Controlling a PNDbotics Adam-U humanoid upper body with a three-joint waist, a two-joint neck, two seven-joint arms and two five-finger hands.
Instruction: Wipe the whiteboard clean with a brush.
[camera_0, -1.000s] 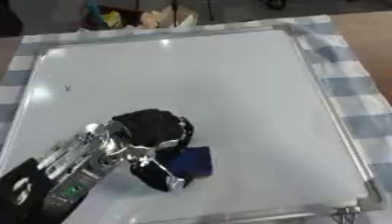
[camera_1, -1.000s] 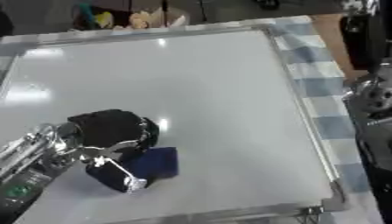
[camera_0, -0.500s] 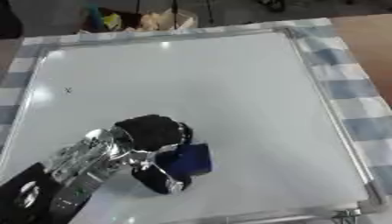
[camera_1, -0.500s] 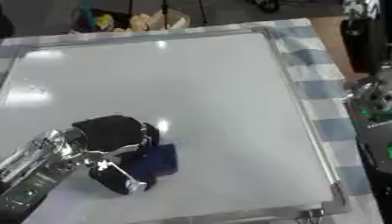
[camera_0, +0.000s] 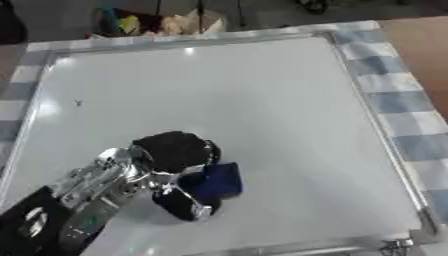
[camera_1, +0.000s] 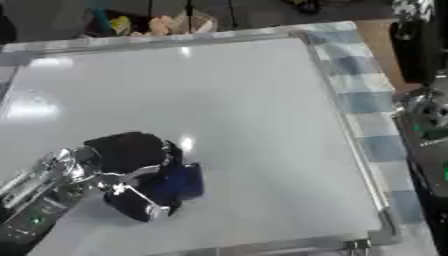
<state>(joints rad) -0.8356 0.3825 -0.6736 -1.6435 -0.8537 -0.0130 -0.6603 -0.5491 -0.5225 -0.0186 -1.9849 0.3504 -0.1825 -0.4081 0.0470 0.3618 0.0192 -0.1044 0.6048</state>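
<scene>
Left eye view: whiteboard (camera_0: 236, 115) lay flat on a tabletop under a blue-and-white checked cloth (camera_0: 398, 100). Left robot hand (camera_0: 175, 155) rested on the whiteboard's near left part, fingers curled round a dark blue brush (camera_0: 214, 181) pressed to the surface. One small dark mark (camera_0: 78, 103) sat near the whiteboard's left edge. Right robot hand: not visible.
</scene>
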